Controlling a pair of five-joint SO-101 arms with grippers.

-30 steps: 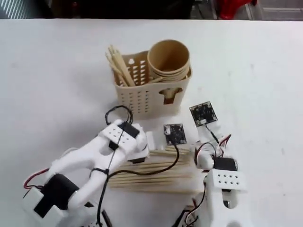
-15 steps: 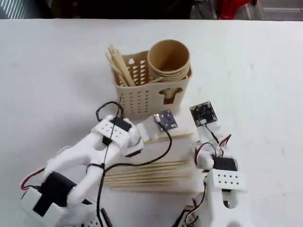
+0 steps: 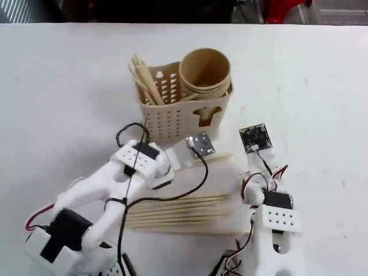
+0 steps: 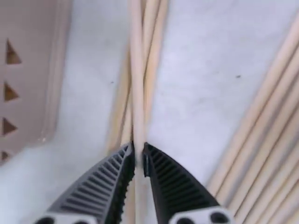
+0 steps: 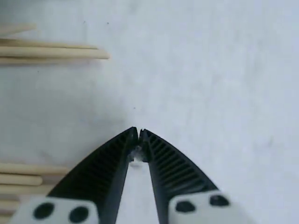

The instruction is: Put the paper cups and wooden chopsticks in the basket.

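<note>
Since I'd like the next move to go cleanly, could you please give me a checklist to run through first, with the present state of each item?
1. Grip: ok. The left gripper is shut on one held chopstick.
2. Stick aligned in the jaws: ok. It runs straight ahead of the jaws.
3. Clearance to the basket: ok, but narrow. Its wall is close beside the held stick.
4. Paper cups: ok, stacked inside the basket.
5. Right gripper: ok, shut on nothing, over the table.
6. Loose chopsticks: not ok. A pile lies on the table between the arms.
</note>
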